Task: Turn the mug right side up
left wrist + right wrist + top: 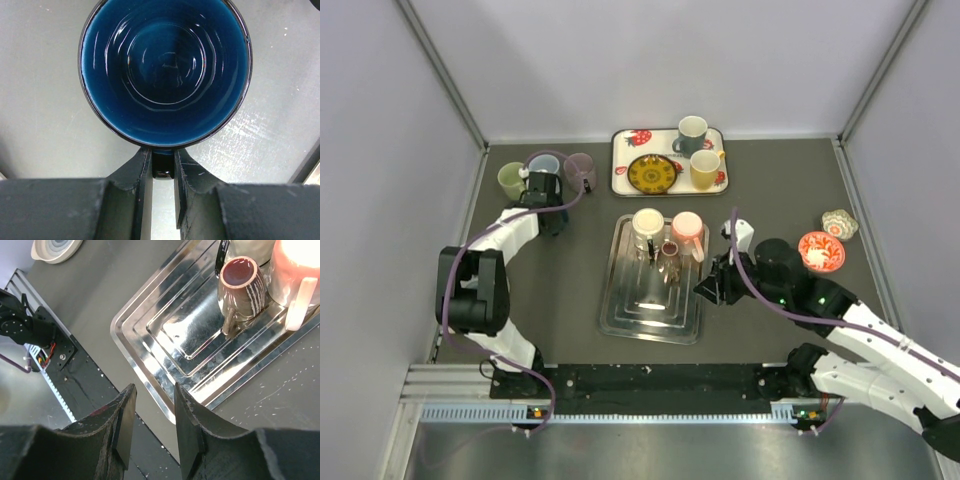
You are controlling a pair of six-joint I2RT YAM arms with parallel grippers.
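The left hand is pinching the handle of the dark glazed mug with a blue interior, seemingly sitting mouth-up on the grey table, back left. Opening gently and withdrawing straight would avoid tipping it. The right hand is hovering narrow, empty.

On the dark grey table, the round ceramic mug near the far left corner is glossy deep blue inside and black at the rim, in front of a pale blue mug. The brown mug on the silver metal tray bears white stripes; the white tray at the far edge shows red strawberries.
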